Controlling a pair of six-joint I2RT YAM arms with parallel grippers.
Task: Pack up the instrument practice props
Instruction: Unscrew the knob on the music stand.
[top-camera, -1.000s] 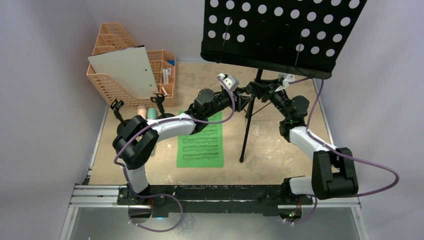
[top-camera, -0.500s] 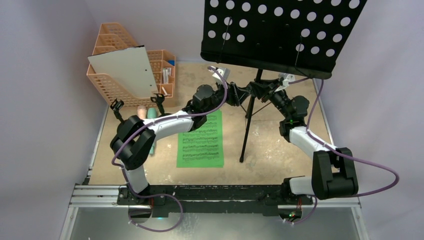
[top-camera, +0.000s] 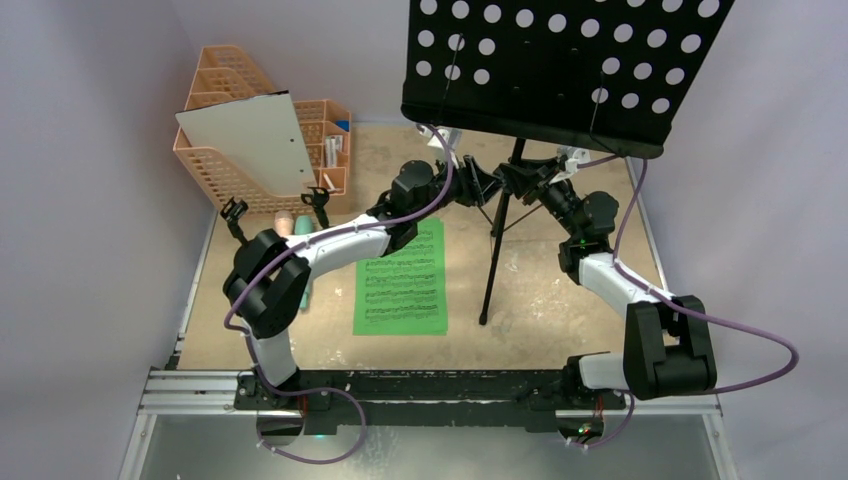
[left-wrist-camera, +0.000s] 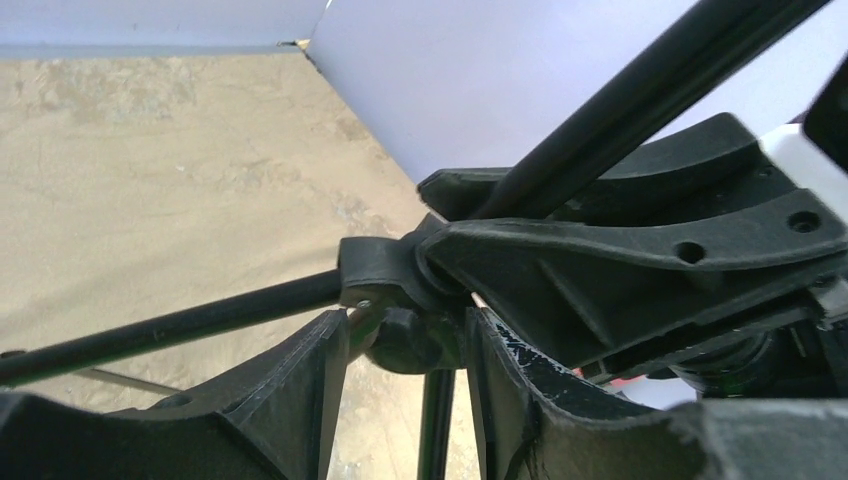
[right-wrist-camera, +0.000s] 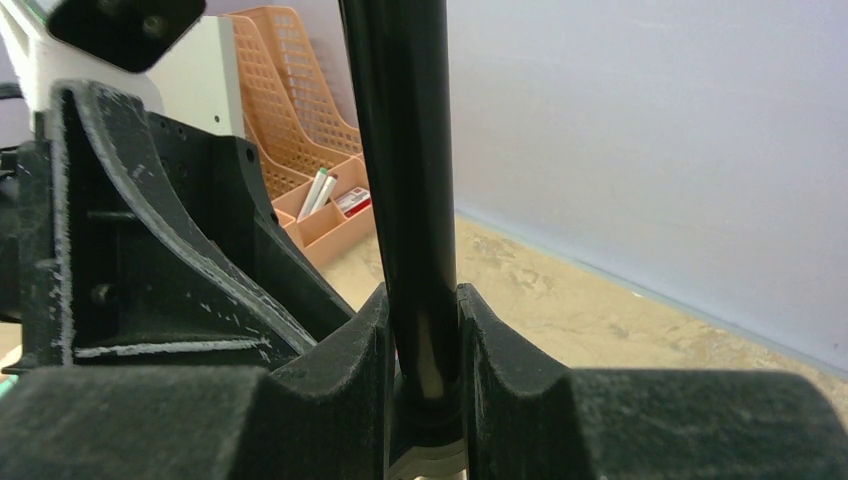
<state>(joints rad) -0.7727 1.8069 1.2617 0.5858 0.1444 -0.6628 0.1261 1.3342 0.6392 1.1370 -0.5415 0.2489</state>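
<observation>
The black hole-punched music desk (top-camera: 560, 70) stands on its pole (top-camera: 497, 240) with tripod legs at the back of the table. My left gripper (top-camera: 478, 186) is closing on the round clamp knob (left-wrist-camera: 405, 340) at the stand's joint. My right gripper (top-camera: 522, 180) is shut on the pole (right-wrist-camera: 410, 180) just above that joint. One green sheet-music page (top-camera: 402, 280) lies flat on the table; a second page is not in view. The pink microphone (top-camera: 285, 222) and the mint microphone (top-camera: 303, 232) lie partly under my left arm. Two small black holders (top-camera: 235, 213) (top-camera: 318, 198) stand nearby.
An orange mesh file organizer (top-camera: 232, 165) stands at the back left, with a grey-white board (top-camera: 248, 140) leaning on it. White walls close the table at the back and both sides. A tripod leg (left-wrist-camera: 170, 325) stretches out over the sandy tabletop.
My left wrist has rolled while staying at the stand's joint, and its camera housing has swung up and back. The right arm and the stand have not moved.
</observation>
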